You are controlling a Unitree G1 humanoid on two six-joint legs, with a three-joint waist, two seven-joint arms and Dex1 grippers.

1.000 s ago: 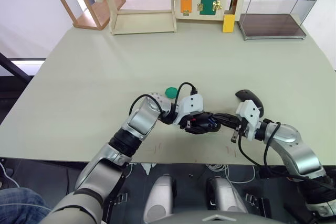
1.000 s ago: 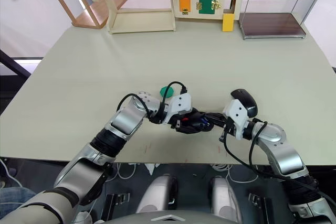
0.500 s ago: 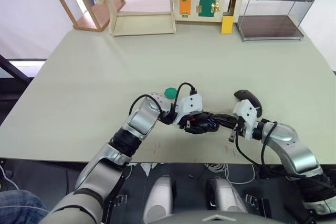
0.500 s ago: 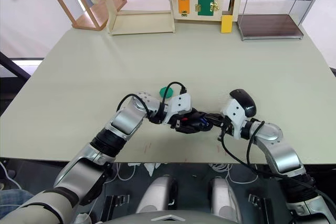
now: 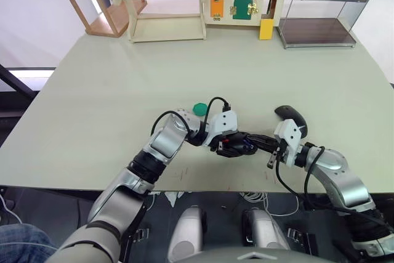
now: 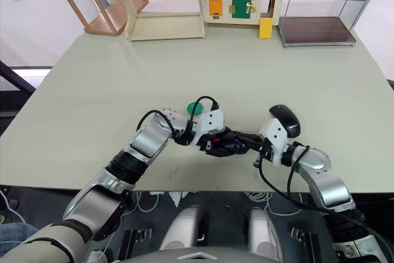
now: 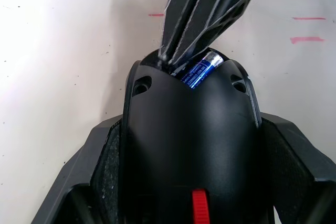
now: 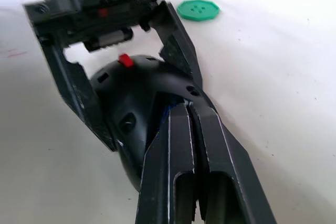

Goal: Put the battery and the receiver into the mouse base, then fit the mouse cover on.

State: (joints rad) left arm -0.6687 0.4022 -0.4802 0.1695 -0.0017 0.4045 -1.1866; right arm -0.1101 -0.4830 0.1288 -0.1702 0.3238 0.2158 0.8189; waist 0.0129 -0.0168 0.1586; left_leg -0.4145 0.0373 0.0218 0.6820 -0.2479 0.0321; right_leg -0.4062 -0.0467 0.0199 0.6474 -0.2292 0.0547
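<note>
My left gripper (image 5: pixel 236 146) is shut on the mouse base (image 7: pixel 189 129), a black oval body with a red part, holding it low over the table near the front edge. The blue battery (image 7: pixel 198 72) lies in a hollow at the base's far end. My right gripper (image 8: pixel 181 107) is shut, its fingertips pressed against the battery in that hollow. The mouse cover (image 5: pixel 287 113), a glossy black shell, rests on the table just behind my right wrist. The receiver is out of view.
A round green disc (image 5: pixel 200 108) lies just behind my left forearm. At the table's back stand a wooden shelf (image 5: pixel 166 4), a latch board (image 5: pixel 243 3) and a wire rack (image 5: pixel 320 7). The table's front edge (image 5: pixel 203 188) is close below the grippers.
The right arm has shifted slightly at the elbow. Both grippers and the mouse base stay in the same place.
</note>
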